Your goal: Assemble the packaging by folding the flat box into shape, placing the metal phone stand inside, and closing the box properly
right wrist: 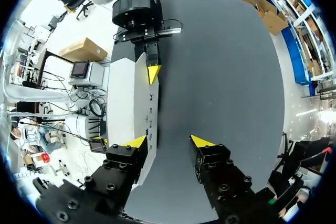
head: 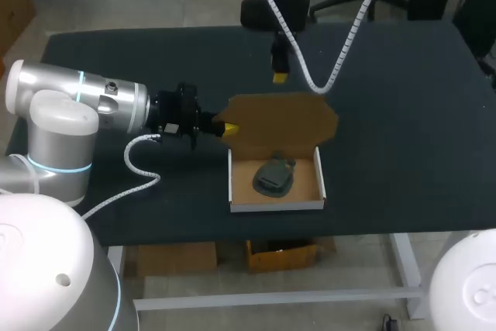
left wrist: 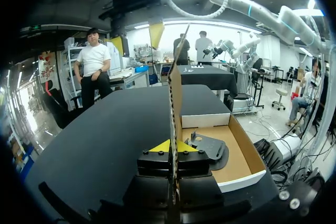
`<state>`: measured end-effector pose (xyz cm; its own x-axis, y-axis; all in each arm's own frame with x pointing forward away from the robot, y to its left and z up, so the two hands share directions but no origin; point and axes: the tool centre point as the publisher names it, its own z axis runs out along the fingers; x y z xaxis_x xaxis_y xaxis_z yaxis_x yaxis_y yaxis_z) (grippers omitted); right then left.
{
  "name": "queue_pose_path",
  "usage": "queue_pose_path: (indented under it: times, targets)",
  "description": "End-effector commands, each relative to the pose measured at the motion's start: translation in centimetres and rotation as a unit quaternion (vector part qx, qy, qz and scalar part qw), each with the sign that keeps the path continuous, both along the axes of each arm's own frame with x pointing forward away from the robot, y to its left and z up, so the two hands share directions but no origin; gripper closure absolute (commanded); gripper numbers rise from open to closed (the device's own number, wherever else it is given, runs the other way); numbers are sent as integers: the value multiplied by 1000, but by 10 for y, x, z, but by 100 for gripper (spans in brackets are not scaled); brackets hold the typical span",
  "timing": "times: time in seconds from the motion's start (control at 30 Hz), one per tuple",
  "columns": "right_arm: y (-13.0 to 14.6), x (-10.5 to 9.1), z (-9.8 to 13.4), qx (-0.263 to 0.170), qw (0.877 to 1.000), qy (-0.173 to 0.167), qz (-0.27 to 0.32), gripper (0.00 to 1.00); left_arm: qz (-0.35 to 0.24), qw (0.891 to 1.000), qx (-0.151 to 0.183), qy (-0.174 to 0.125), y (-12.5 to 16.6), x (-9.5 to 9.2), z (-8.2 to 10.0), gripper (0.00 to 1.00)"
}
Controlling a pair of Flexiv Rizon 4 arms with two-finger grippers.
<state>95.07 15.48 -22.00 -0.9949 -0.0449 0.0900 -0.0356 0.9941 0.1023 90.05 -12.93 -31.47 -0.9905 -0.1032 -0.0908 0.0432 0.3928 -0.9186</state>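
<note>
Cardboard box (head: 275, 205) sits open on the bench (head: 403, 114) just beside the left hand (head: 230, 128), metal phone stand (head: 273, 178) lying inside, its raised lid (head: 283, 118) pinched between that hand's closed fingers, while the right hand (right wrist: 169, 141) hangs over the lid's far edge, fingers apart, gripping nothing.

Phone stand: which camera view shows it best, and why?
The head view: the phone stand lies whole in the open box. The left wrist view shows it partly behind the raised lid; the right wrist view shows none of it.
</note>
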Motion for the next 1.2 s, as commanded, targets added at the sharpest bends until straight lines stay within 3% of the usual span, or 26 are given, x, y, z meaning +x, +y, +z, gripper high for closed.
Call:
queue_pose_path:
  times: [0.03,1.2]
  targets:
    - [1,-5,0,-1,1000,-4,1,52,0,1000,-1,0,0,0,-1,100]
    - [2,-39,-2,-14,1000,-17,6,45,0,1000,-1,0,0,0,-1,100]
